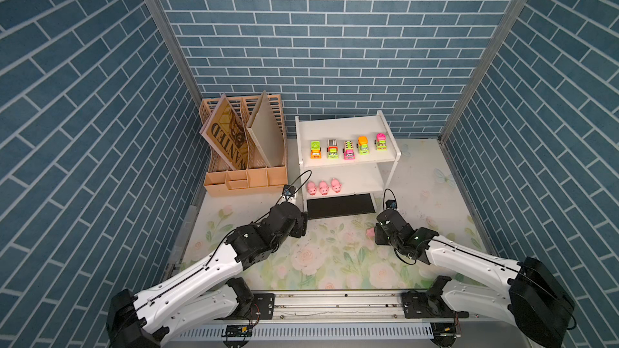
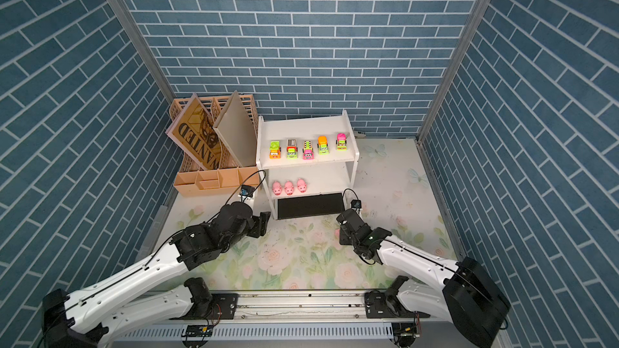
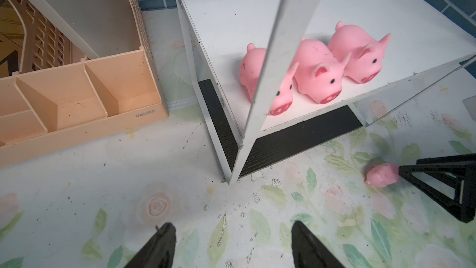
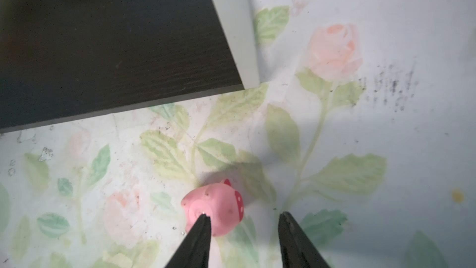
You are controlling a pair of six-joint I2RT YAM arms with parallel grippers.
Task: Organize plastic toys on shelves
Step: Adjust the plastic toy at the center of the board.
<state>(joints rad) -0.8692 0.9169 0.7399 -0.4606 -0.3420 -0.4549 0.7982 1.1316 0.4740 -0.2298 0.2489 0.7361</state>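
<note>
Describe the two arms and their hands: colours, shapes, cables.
The left arm and right arm have smooth white shells joined by bulky black joints, with large black shoulder housings. A thin black cable runs along each and loops above the wrist. The left hand and right hand are black, each with two slim fingers tapering to points.
</note>
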